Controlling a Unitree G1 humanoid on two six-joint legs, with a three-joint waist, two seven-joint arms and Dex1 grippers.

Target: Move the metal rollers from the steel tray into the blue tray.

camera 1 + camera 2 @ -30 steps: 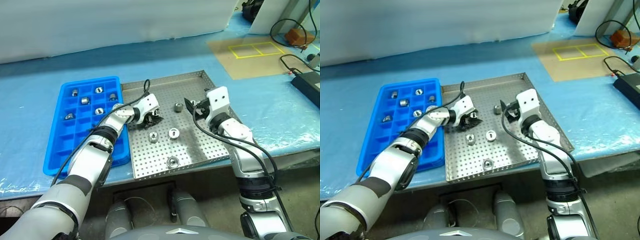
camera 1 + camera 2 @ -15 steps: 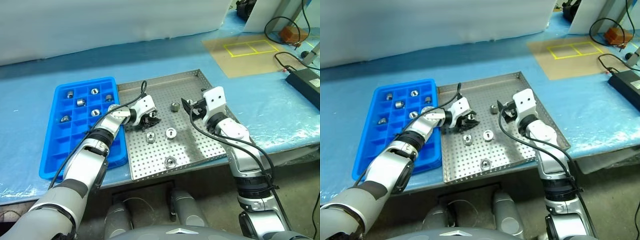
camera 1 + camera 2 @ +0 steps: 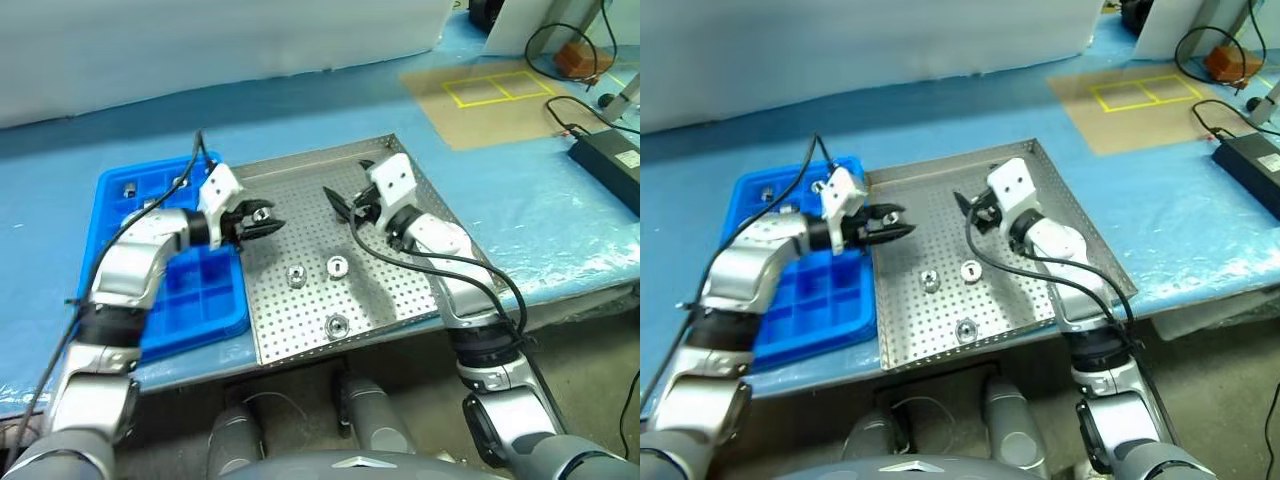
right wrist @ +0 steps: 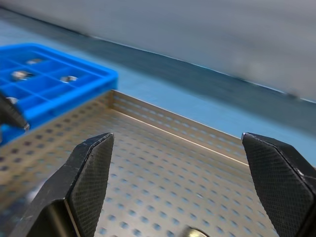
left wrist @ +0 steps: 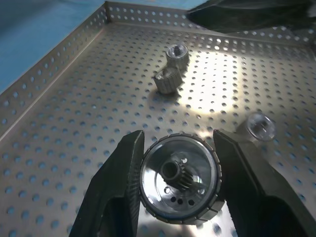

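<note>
Left eye view: blue-covered table (image 3: 560,220), steel tray (image 3: 420,290); left jaws clamp roller (image 5: 180,178), right jaws apart.

Bright blue tray (image 3: 190,300); silver perforated steel tray (image 3: 400,290)

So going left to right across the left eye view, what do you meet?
Blue tray → left gripper shut on a metal roller → loose rollers on the steel tray → right gripper, jaws open → black box at the far right.
</note>
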